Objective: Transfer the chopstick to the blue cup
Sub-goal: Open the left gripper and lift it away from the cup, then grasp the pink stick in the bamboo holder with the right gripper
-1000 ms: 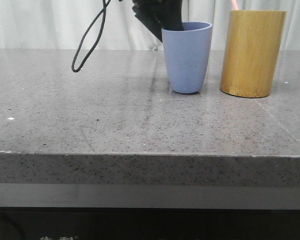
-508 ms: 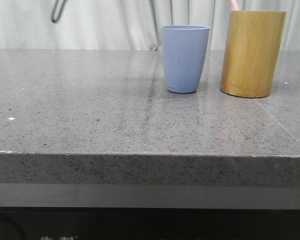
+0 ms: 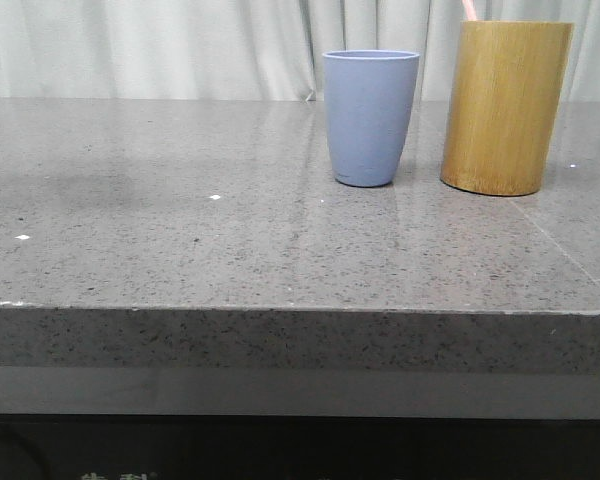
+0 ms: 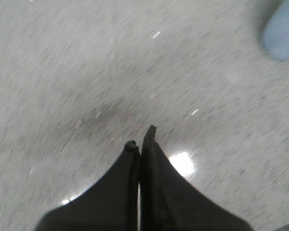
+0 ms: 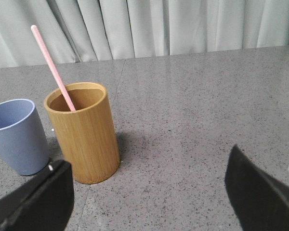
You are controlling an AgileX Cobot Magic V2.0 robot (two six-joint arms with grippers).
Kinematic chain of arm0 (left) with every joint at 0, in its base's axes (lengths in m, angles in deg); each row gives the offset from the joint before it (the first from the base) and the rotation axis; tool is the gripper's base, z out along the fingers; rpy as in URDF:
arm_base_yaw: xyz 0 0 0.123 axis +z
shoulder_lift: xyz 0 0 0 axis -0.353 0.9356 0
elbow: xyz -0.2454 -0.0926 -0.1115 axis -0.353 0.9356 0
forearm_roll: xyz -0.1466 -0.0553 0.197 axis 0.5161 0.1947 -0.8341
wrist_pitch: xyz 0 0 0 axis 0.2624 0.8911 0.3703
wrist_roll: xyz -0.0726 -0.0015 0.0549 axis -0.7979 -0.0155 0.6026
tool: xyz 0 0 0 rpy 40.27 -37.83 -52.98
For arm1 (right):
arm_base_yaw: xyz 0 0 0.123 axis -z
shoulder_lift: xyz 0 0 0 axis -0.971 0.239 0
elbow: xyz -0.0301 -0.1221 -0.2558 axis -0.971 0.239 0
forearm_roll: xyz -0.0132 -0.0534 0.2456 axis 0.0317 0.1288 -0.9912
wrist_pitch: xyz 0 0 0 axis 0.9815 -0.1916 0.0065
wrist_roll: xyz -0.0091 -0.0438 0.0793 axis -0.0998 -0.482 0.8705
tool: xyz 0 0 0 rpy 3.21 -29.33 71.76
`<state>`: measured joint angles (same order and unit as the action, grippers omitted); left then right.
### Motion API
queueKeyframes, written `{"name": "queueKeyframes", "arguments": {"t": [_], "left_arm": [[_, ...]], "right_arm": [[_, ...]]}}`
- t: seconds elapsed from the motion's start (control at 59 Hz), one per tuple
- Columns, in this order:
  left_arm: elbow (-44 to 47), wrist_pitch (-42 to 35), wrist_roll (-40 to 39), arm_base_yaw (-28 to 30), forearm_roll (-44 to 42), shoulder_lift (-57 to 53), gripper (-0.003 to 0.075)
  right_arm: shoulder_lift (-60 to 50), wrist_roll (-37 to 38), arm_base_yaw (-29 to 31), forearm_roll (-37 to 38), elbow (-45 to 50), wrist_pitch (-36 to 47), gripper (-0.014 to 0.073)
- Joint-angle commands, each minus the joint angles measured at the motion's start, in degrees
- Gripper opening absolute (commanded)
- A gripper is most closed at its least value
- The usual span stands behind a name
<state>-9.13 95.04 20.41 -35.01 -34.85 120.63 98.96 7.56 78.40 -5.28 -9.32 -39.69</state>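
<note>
A salmon-pink chopstick point(image 5: 53, 68) stands slanted inside the tall bamboo cylinder point(image 5: 84, 132), and only its tip point(image 3: 469, 9) shows in the front view. The blue cup point(image 3: 370, 118) stands upright just left of the bamboo cylinder point(image 3: 505, 108), apart from it, and I see nothing sticking out of the cup point(image 5: 17, 134). My right gripper point(image 5: 149, 159) is open and empty, hanging over bare table to the right of the cylinder. My left gripper point(image 4: 140, 139) is shut on nothing above bare table, with the cup point(image 4: 282, 31) a blur off to one side. Neither gripper shows in the front view.
The grey speckled stone table point(image 3: 180, 230) ends in a front edge point(image 3: 280, 308) close to the camera. White curtains point(image 3: 180, 45) hang behind the table. A faint shadow lies on the table's left part point(image 3: 90, 190).
The left arm and its cable, which were at the blue cup's rim a second ago, have lifted away to the left and out of the front view. The cup stands free.
</note>
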Motion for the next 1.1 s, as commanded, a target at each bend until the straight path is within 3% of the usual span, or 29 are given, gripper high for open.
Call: {"name": "queueKeyframes", "arguments": {"t": [0.0, 0.305, 0.492, 0.814, 1.085], "left_arm": [[5.31, -5.79, -0.56, 3.42, 3.43, -7.22, -0.0019], [35.39, -31.64, -0.30, 6.31, 4.51, -29.48, -0.0019], [51.45, -41.32, -0.22, 6.31, 4.41, -44.33, -0.0019], [65.11, -43.69, -0.22, 6.31, 4.52, -68.94, -0.0019], [67.67, -43.69, -0.22, 6.31, 4.31, -76.24, -0.0019]], "right_arm": [[0.46, -0.39, 0.19, -0.27, -1.92, 4.38, 0.0643], [0.52, -0.39, 0.19, -0.22, -1.92, 3.79, 0.0643], [0.52, -0.80, 0.19, 0.06, -1.92, 3.80, 0.0643], [4.13, -5.43, -0.51, 0.06, -3.78, 6.07, 0.0643], [19.82, -7.71, -9.83, 0.35, -12.68, 13.48, 0.0643]]}}
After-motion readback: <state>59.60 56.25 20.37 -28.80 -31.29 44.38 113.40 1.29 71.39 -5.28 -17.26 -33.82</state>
